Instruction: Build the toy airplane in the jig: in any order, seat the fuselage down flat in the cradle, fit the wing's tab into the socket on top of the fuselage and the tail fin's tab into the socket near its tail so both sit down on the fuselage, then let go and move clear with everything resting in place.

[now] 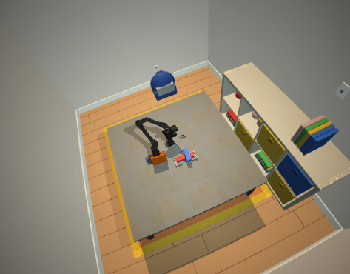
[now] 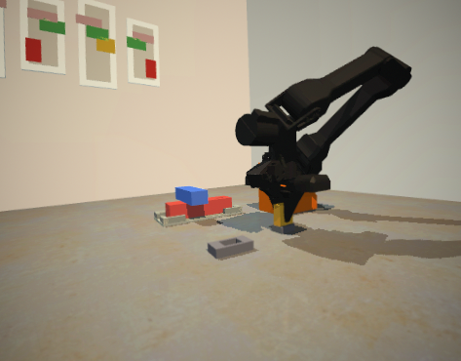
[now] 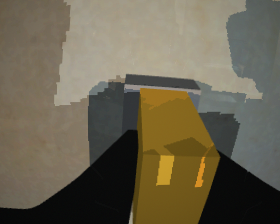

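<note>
Fingers: pinched shut on the yellow tail fin (image 2: 280,215) (image 3: 178,122), one on each side of it. The gap is small.
Gripper (image 2: 287,215) (image 3: 159,141): points down, low over the table (image 1: 170,200) (image 2: 136,293).
Tail fin: stands up, with its bottom end at a small dark holder (image 2: 288,228) (image 3: 162,81). I cannot tell if it is touching the bottom of the holder.
Wrist view: shows both black fingers against the fin, and the holder's edge behind it. The outside view shows only part of the fin, and from the top I cannot make the fin out.
Gray holder (image 1: 182,136) (image 2: 230,247): sits near the fin, with an open hole in its middle. Nothing sticks up out of it.
Cradle (image 1: 176,163) (image 2: 172,220): has the red fuselage (image 1: 180,158) (image 2: 217,205) lying in it.
Blue wing (image 1: 187,155) (image 2: 191,195): lies across the top of the fuselage.
Toy shelf (image 1: 274,107): only the top view shows it. Its boxes have yellow and blue bins, a red toy and a green toy.
</note>
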You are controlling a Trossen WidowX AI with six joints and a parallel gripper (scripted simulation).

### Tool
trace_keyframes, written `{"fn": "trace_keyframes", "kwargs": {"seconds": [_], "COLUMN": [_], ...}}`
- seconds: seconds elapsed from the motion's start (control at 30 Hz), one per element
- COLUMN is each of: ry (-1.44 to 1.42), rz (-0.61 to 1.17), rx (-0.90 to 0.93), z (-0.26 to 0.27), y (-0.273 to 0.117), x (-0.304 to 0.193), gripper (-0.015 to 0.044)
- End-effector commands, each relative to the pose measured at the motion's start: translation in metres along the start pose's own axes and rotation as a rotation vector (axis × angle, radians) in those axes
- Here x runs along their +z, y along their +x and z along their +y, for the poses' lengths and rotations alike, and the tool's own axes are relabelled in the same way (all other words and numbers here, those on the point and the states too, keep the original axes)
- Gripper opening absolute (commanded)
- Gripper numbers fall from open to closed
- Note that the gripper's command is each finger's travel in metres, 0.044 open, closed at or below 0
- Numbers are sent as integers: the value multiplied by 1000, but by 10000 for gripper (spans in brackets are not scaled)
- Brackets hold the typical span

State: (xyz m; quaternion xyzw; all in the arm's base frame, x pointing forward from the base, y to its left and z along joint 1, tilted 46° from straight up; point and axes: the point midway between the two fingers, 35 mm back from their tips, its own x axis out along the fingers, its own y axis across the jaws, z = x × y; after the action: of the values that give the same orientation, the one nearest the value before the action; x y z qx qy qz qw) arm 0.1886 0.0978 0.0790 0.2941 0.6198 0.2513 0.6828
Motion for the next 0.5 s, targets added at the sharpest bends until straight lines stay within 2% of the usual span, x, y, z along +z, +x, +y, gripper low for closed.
{"fn": "trace_keyframes", "kwargs": {"seconds": [0.0,0.47], "ry": [-24,20], "rz": [4,-26], "rx": [-17,-52], "z": [1,-3], "y": [-5,-47], "x": [1,9], "gripper": [0,0]}}
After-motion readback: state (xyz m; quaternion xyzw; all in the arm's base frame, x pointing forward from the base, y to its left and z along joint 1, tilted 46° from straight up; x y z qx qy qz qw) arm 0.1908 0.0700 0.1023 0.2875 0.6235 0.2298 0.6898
